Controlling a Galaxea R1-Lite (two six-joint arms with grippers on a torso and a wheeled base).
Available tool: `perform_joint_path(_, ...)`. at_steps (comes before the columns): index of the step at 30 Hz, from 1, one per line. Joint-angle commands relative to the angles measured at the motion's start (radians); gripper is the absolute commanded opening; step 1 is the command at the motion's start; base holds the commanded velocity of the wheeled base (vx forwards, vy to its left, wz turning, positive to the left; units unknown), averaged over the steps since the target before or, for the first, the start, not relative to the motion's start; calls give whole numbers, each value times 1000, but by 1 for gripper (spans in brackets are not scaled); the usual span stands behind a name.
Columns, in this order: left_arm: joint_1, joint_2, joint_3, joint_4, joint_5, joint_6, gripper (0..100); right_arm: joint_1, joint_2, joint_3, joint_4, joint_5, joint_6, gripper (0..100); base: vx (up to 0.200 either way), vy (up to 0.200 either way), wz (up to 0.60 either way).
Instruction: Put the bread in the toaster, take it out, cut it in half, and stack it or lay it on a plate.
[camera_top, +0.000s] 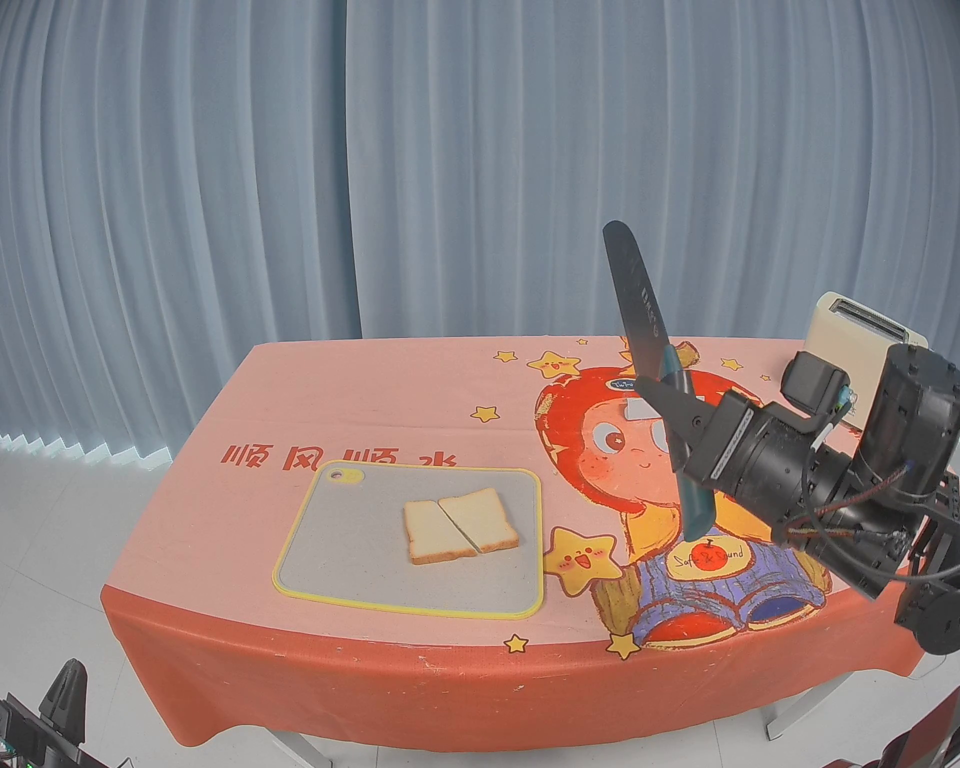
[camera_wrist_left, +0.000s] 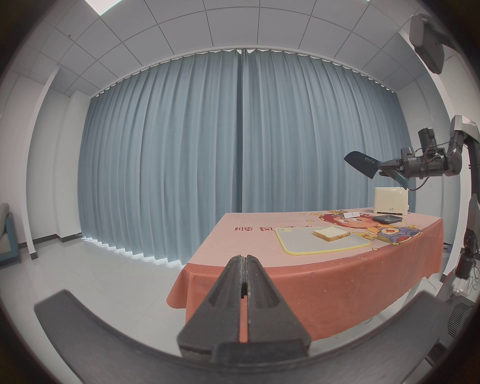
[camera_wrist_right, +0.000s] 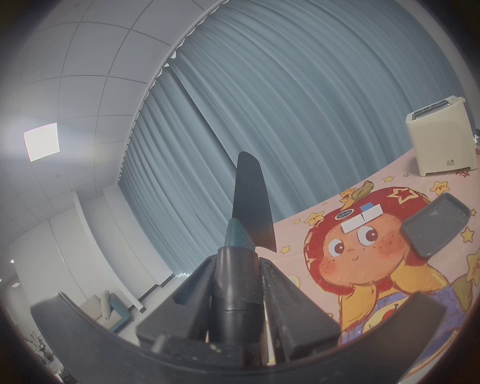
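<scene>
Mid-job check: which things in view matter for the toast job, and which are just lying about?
For the job:
bread, cut in two, on the cutting board; knife in the right gripper; toaster; dark plate.

Just lying about:
small labels on the tablecloth.

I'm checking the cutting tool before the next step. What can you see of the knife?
The knife has a dark, broad blade with a rounded tip and a teal handle. The right gripper is shut on the handle. The knife is raised above the table, blade tilted upward, to the right of the cutting board. Nothing else touches it.
</scene>
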Motion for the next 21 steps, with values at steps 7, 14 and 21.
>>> perform_joint_path(7, 0, 2, 18, 0, -1, 0, 0, -94, 57, -87, 12, 25, -2, 0, 0, 0, 0)
perform_joint_path(14, 0, 0, 18, 0, 1, 0, 0, -186, 126, -155, 13, 43, -4, 0, 0, 0, 0)
perform_joint_path(21, 0, 2, 18, 0, -1, 0, 0, -318, 129, -176, 55, 270, -4, 0, 0, 0, 0)
